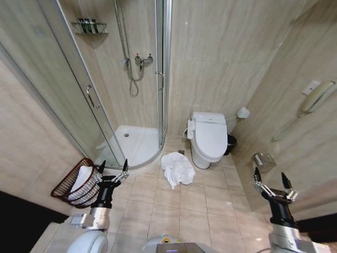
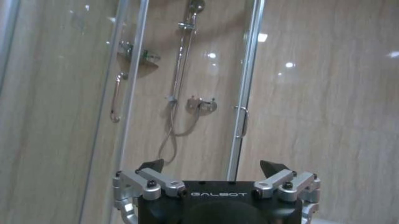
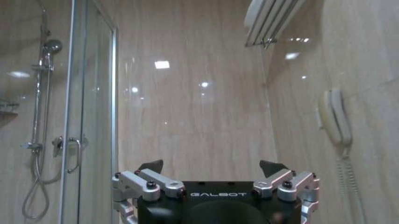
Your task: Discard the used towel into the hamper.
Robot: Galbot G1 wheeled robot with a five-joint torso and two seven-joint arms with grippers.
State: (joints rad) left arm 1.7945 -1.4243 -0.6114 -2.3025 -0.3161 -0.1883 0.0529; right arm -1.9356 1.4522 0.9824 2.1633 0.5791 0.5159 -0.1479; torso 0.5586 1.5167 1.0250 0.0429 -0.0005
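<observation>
Hamper (image 1: pixel 67 185) upright, mouth facing up

Even, warm light fills the head view, with the walls bowing outward at the edges and a dark patch at 8 o'clock. Soft shadow sits under the towel (image 1: pixel 177 168). Both wrist views run dimmer and softer, with bright ceiling-light spots glaring off the glossy tiles (image 3: pixel 187 93) around 12 o'clock. The shower glass (image 2: pixel 74 93) carries pale streaks.
</observation>
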